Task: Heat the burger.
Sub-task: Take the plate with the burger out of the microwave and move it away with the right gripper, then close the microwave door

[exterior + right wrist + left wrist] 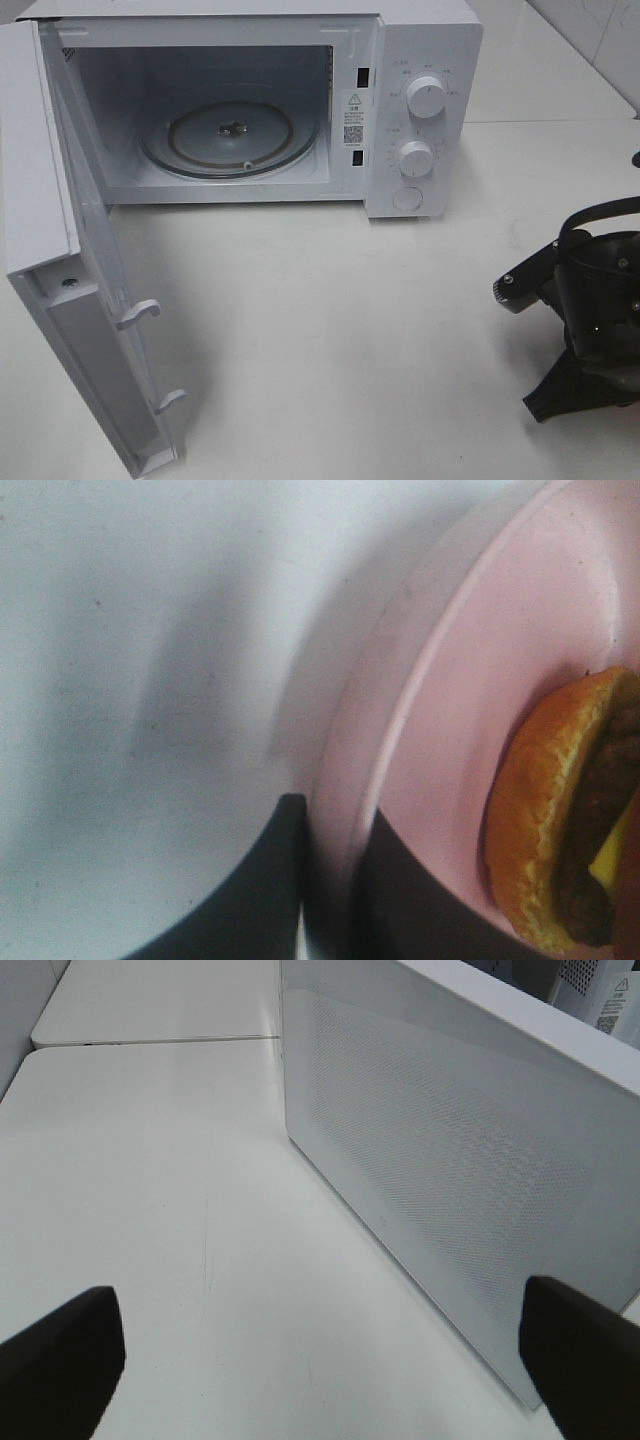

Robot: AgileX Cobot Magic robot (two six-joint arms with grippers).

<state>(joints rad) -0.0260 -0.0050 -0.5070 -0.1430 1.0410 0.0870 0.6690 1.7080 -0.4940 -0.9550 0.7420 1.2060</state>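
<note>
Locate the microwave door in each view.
Exterior high: door swung open at the left, reaching to the lower left corner.
Left wrist: door's perforated panel fills the right half, beyond the open left gripper.
Right wrist: not in it; only plate and burger.
Shared landmark: white table.

A white sticker (353, 118) stood on the front frame of the microwave (420, 60), bearing a warning triangle and a QR code; its print was too small to read. Markings ringed both dials (427, 99), likewise illegible. No other text was readable.
</note>
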